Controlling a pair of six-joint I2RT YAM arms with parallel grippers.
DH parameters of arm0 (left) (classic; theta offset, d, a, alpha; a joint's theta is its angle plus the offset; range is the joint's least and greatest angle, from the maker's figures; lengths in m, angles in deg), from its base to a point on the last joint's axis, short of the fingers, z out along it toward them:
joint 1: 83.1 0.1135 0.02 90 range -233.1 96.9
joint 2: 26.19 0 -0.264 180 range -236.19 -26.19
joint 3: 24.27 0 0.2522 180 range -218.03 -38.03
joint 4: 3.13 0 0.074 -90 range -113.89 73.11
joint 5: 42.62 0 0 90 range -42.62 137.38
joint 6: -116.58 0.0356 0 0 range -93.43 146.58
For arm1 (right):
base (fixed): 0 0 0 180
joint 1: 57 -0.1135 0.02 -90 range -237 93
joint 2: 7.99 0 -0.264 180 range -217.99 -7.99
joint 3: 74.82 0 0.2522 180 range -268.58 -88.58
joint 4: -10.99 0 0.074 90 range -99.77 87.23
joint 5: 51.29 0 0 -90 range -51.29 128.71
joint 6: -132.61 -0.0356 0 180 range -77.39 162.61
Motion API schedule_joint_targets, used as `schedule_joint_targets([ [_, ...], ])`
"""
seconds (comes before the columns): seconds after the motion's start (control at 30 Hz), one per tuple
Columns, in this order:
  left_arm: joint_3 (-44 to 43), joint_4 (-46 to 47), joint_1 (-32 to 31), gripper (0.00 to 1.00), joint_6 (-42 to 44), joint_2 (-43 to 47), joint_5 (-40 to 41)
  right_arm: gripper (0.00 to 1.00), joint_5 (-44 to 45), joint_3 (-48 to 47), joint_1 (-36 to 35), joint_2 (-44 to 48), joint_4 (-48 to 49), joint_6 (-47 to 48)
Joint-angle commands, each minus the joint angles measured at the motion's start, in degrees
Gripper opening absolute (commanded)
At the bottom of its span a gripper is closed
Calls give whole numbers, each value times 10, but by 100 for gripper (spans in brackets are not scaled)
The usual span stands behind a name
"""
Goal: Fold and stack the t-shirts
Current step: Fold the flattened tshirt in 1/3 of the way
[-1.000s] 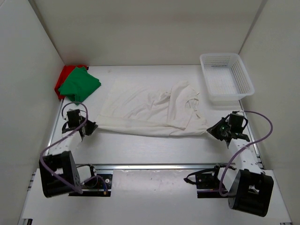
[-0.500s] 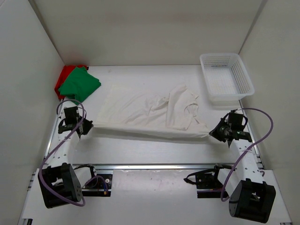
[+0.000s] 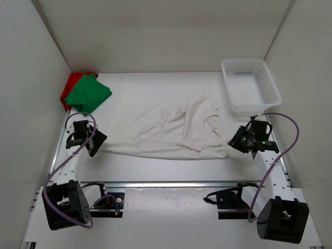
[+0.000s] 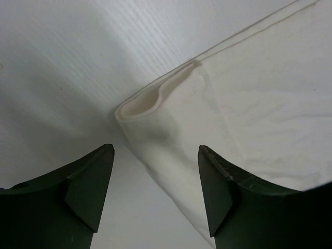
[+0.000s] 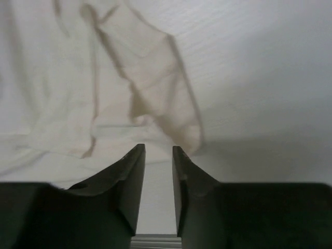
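Right now your left gripper (image 4: 155, 150) stands with its two dark fingers wide apart, clamping nothing. The folded hem corner of the large white cloth t-shirt (image 3: 166, 127) lies flat just beyond the tips, in line with the gap. Your right gripper (image 5: 158, 148) shows only a narrow slit between its fingers, with nothing caught in it, and the shirt's rumpled right end lies just ahead. You can see the white shirt spread crosswise, creased, over the middle of the pale table (image 3: 155, 165), between your two arms. Further out, the folded green t-shirt (image 3: 87, 92) sits on the bright red t-shirt (image 3: 70, 85) in the far left corner. The white plastic mesh basket (image 3: 249, 107) stands at the far right, close beside the white shirt's far edge.
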Motion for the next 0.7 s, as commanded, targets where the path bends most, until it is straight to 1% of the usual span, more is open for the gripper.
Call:
schedule_joint_targets([
  [0.0,-44,7,-20,76,24,21,25,24,-63,-39,-60,-10,48,-13],
  [0.03,-49,17,-24,74,29,20,6,13,-59,-38,-100,-14,58,-23],
  [0.07,-46,47,-28,70,33,21,-12,3,-46,-33,-140,-17,89,-35],
  [0.1,-36,90,-39,66,37,19,-57,0,-39,-23,-161,-23,121,-43],
  [0.13,-37,113,-49,66,32,8,-74,0,-48,-12,-181,-34,139,-51],
  [0.17,-44,151,-81,67,23,-4,-76,0,-59,-16,-193,-44,172,-60],
  [0.2,-46,178,-131,69,22,-11,-36,0,-63,-24,-192,-66,193,-66],
  [0.23,-66,187,-156,69,18,-25,-15,0,-77,-38,-194,-96,200,-68],
  [0.27,-94,205,-187,69,17,-49,22,0,-80,-47,-188,-108,215,-61],
  [0.3,-110,220,-206,69,16,-67,28,0,-72,-70,-193,-140,225,-59],
  [0.37,-185,245,-202,67,-2,-146,6,0,-64,-130,-197,-214,239,-44],
  [0.4,-204,253,-202,67,-4,-188,-4,0,-65,-144,-195,-231,251,-43],
  [0.43,-246,253,-198,66,-3,-205,-11,0,-62,-168,-197,-263,262,-42],
  [0.5,-304,245,-190,65,3,-293,-12,1,-60,-199,-191,-311,306,-35],
  [0.53,-340,238,-189,65,9,-314,-22,3,-52,-219,-188,-344,311,-36],
  [0.6,-403,231,-182,64,10,-392,-42,8,-52,-273,-175,-407,316,-26],
  [0.63,-415,222,-181,64,9,-410,-53,10,-45,-285,-173,-422,313,-24],
  [0.67,-438,221,-177,64,11,-442,-60,16,-42,-312,-166,-456,303,-21],
])
